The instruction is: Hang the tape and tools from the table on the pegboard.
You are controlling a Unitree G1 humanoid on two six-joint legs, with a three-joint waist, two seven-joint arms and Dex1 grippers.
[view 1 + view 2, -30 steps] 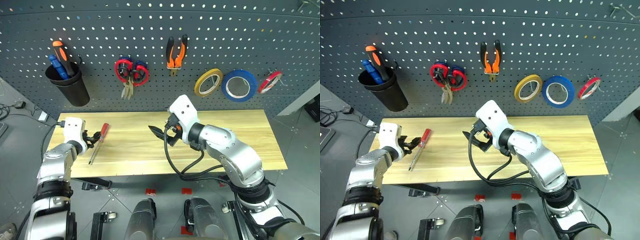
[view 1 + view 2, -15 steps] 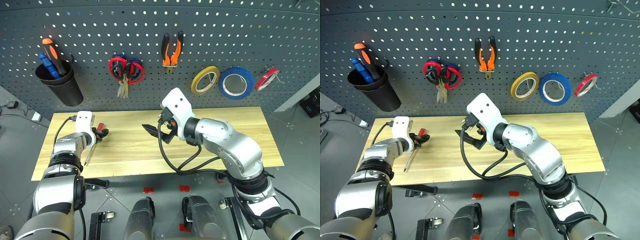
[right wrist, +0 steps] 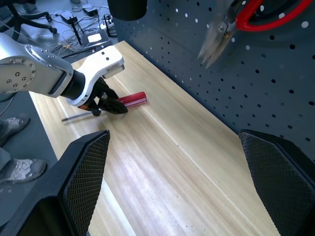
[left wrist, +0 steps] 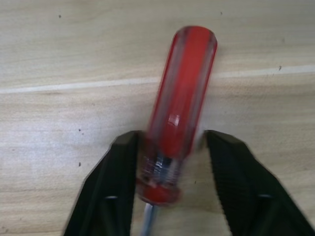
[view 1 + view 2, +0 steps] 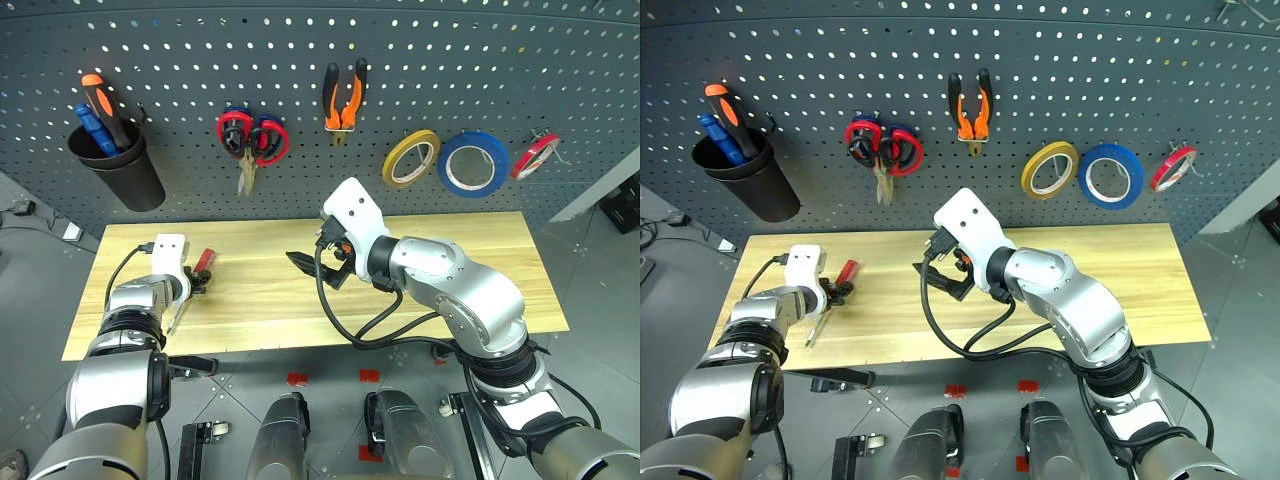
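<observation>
At the table's [image 5: 450, 290] left end, the left gripper [image 4: 172, 162] straddles the red-handled screwdriver [image 4: 179, 105], one finger touching; the right gripper [image 3: 182, 172] hovers spread wide mid-table.

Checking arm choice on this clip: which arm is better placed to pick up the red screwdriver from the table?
Left. The left gripper already straddles the screwdriver handle on the table; the right gripper hangs open above mid-table, well away.
</observation>
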